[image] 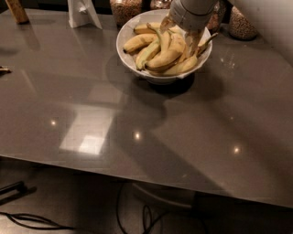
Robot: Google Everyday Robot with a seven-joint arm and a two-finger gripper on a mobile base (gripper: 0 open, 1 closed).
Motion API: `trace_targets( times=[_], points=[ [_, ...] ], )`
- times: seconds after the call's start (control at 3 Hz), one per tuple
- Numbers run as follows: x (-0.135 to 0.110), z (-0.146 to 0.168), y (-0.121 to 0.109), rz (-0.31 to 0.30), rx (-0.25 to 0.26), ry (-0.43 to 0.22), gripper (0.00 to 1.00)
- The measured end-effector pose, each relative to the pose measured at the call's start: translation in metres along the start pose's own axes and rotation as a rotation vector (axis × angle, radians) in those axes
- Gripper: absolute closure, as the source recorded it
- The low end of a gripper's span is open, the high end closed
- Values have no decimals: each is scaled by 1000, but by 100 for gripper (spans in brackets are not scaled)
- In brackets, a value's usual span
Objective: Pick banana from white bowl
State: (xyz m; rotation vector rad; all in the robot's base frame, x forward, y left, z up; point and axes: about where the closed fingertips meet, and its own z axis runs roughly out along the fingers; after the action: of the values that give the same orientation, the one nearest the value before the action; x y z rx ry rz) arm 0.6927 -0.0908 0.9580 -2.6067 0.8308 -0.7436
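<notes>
The white bowl [123,33] stands at the back of the grey table and holds several yellow bananas. The thickest, strongly curved banana [165,58] lies in the middle front of the pile. My gripper [181,33] comes down from the top edge over the right half of the bowl. It is open, with one finger [166,23] at the back of the pile and the other [194,42] down among the bananas on the right. The bananas under my wrist are partly hidden.
Glass jars of grain [125,9] [241,26] stand right behind the bowl. A white stand [82,13] and a brown object [17,10] are at the back left. The table's front edge [137,176] runs across, with cables [32,221] on the floor below.
</notes>
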Motion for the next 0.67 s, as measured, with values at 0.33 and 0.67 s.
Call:
trace_targets(
  times=[0.33, 0.67],
  points=[
    [-4, 10, 2, -9, -22, -23, 38],
    [-7, 15, 5, -12, -39, -38, 38]
  ],
)
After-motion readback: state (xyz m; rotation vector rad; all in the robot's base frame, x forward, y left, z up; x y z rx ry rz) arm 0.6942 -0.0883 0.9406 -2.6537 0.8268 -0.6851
